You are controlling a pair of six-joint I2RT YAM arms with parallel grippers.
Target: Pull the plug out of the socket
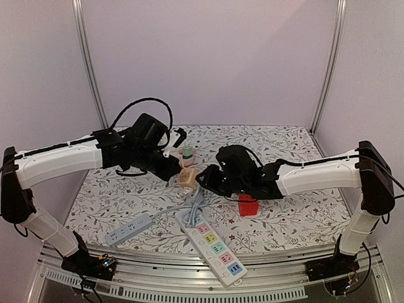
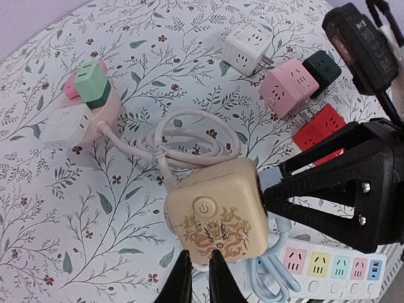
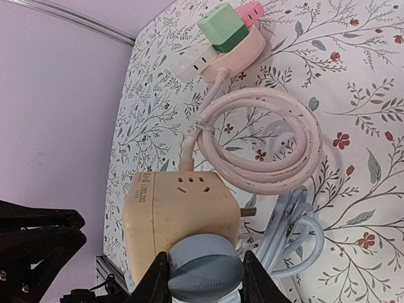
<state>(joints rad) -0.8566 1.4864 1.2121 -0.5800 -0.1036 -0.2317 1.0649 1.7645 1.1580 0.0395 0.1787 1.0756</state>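
1. Two grippers share the job. The right gripper (image 3: 205, 260) is clamped on the round grey-blue plug (image 3: 205, 278), one finger on each side, because that is the part to draw out of the beige cube socket (image 3: 180, 214).
2. The left gripper (image 2: 199, 262) has its fingers pressed together, tips at the cube's near lower edge. I judge it is there to brace the cube, though I cannot tell whether it pinches anything.
3. The plug sits in the cube's side, mid-table in the air above the floral tablecloth (image 1: 284, 214).
4. Both wrist views show the clasp on the plug and the coiled pink cable (image 3: 265, 145) beside the cube. Only the left wrist view shows the cube's dragon-printed face with its power button, and the loose cube adapters (image 2: 290, 85) beyond. The top view shows both arms meeting over the cube, with the white power strip (image 1: 214, 249) nearer the bases.
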